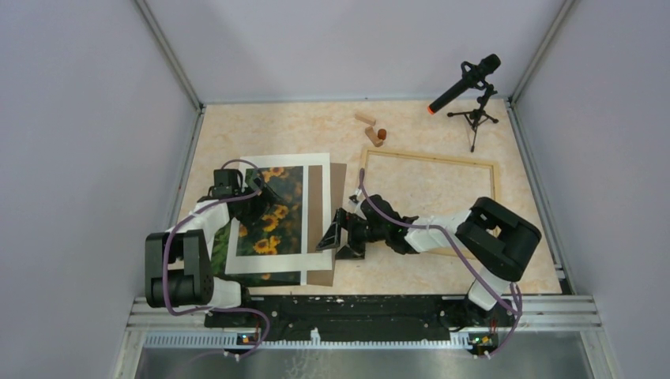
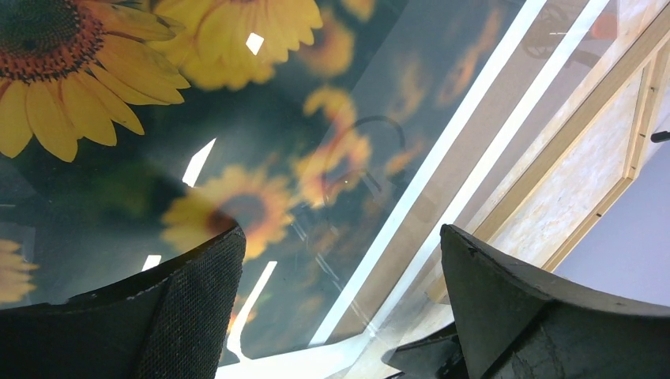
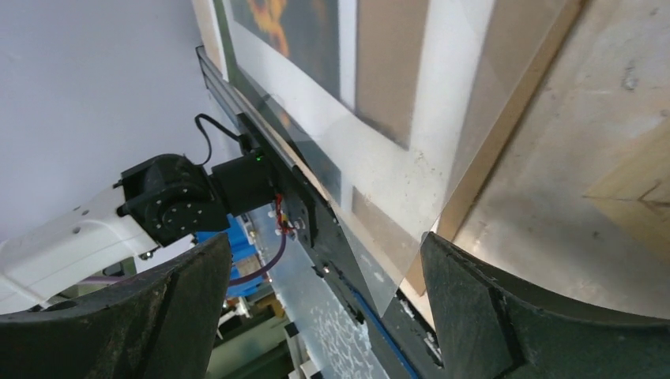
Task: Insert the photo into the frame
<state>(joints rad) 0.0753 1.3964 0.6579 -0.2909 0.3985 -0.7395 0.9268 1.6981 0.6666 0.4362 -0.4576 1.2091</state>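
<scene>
From above: rectangular print of yellow-orange sunflowers on dark green, the photo (image 1: 272, 213), flat on the left half of the beige marbled table (image 1: 261, 126), ringed by a white mat border (image 1: 316, 166), with a plain brown backing board (image 1: 338, 185) jutting out on the right. Large thin light-wood frame (image 1: 430, 157) flat on the right half toward the far edge, just beside the board, table showing through its opening. Over the photo's far left part, the left gripper (image 1: 257, 183); by the board's near right edge, the right gripper (image 1: 336, 237). Near the far edge, small wooden blocks (image 1: 371, 130) and a black microphone (image 1: 466, 83) on a tripod. From the left wrist: left gripper (image 2: 340, 237) spread wide, holding nothing, close over the glossy photo (image 2: 118, 79), contact impossible to tell; frame (image 2: 569, 134) beyond. From the right wrist: right gripper (image 3: 325, 245) spread wide, clamping nothing, corner of a clear sheet (image 3: 395, 237) between its fingers; backing board (image 3: 387, 71) and photo (image 3: 300, 24) further on.
</scene>
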